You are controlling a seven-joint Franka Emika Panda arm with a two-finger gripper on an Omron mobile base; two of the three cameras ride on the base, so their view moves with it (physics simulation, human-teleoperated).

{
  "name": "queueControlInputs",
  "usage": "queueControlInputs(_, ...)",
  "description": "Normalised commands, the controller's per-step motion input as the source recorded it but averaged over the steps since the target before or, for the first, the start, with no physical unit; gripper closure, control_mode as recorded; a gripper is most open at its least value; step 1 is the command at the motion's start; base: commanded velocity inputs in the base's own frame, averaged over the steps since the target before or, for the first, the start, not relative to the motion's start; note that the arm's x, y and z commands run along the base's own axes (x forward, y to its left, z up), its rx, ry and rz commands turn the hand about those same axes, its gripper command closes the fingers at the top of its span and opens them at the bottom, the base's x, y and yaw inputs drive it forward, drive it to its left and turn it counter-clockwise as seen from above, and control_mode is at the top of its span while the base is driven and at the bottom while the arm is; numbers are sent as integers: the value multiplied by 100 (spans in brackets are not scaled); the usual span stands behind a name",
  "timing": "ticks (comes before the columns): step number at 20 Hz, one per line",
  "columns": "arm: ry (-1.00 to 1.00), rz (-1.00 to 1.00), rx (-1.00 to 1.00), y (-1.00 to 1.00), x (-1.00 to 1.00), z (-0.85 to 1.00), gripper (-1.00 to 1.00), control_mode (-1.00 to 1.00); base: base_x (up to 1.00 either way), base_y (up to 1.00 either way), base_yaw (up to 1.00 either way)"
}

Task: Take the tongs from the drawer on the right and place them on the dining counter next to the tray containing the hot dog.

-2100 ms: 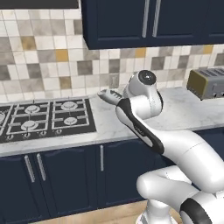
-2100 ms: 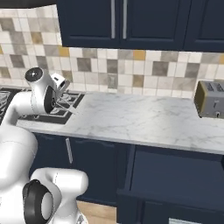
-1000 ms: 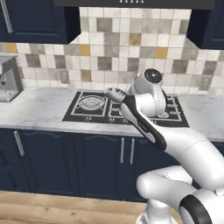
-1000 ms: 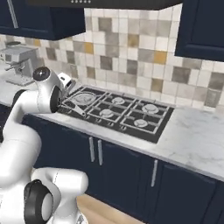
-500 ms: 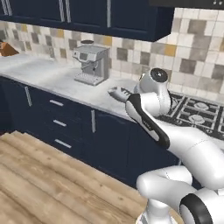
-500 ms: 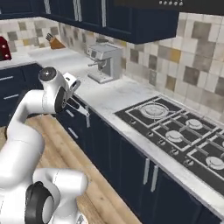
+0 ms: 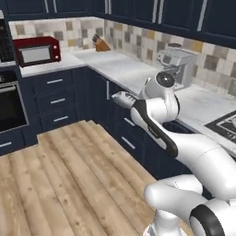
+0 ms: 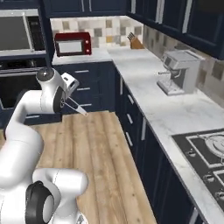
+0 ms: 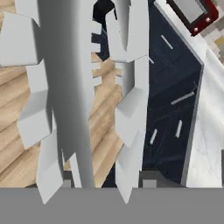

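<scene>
Nearest you, the fingers (image 9: 148, 178) stand part-way closed on the tongs (image 9: 65, 87), so the thing you are after is already in hand, not down in a drawer. Its long axis runs crosswise to the fingers, across the hand's own line, with both toothed arms stretching away from the grip. From the right base view the tongs (image 8: 78, 108) lie across the hand and slope down toward the wood floor (image 8: 94, 144), hanging over open floor and touching nothing. That is the relation your next move turns on: the free end sticks out sideways, so judge your clearance from that tip and not from the fingers. Count one pair of tongs with two arms. Beyond the tip lie the navy cabinet fronts (image 9: 175, 109), then the marble countertop (image 8: 148, 83) running along the wall. It carries one coffee machine (image 8: 177, 70), one knife block (image 8: 136, 42) in the far corner, and one red microwave (image 8: 72, 43) beside that. I cannot tell from here which way the dining counter and its tray lie, so you will need to find them before you set down.
</scene>
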Motion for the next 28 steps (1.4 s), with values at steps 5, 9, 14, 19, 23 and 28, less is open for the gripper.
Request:
queueControlInputs(5, 0, 0, 0, 0, 0, 0, 100, 100, 12, 13, 58)
queueControlInputs(9, 0, 0, 0, 0, 0, 0, 100, 100, 40, 6, 45)
queueControlInputs(14, 0, 0, 0, 0, 0, 0, 100, 100, 89, -11, 19)
queueControlInputs(19, 0, 0, 0, 0, 0, 0, 100, 100, 100, -1, 10)
queueControlInputs(23, 0, 0, 0, 0, 0, 0, 100, 100, 96, 2, 20)
queueControlInputs(28, 0, 0, 0, 0, 0, 0, 100, 100, 77, 19, 38)
